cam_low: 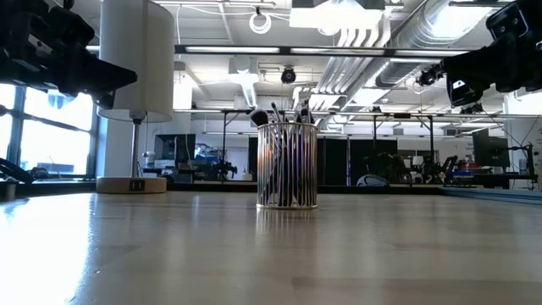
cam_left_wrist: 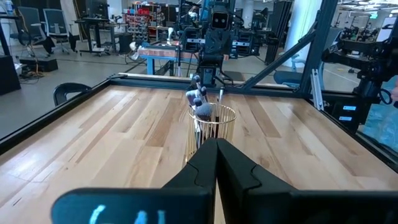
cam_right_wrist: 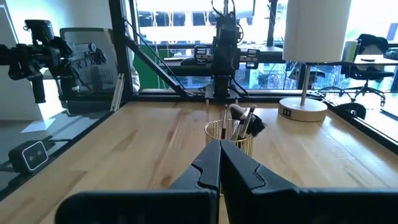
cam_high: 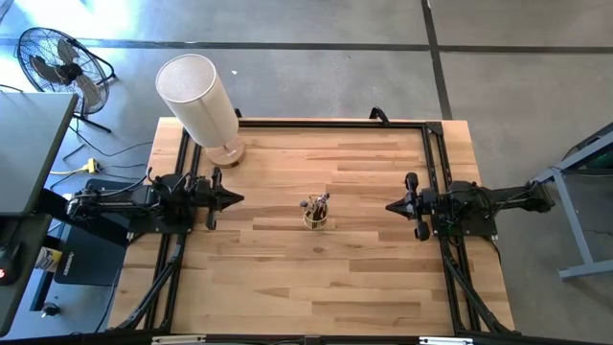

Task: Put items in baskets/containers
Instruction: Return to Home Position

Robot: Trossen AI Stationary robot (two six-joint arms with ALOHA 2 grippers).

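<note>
A small clear yellowish cup stands upright on its base at the middle of the wooden table. Several thin makeup brushes stand in it, bristle tips up, leaning on its rim. My left gripper is shut and level at the table's left side, pointing at the cup from well away. My right gripper is shut and level at the right side, also pointing at the cup and clear of it.
A white cylinder lamp with a round wooden base stands at the table's far left. A black frame runs along the table's edges. A floor fan stands off the table. Bare wood lies all around the cup.
</note>
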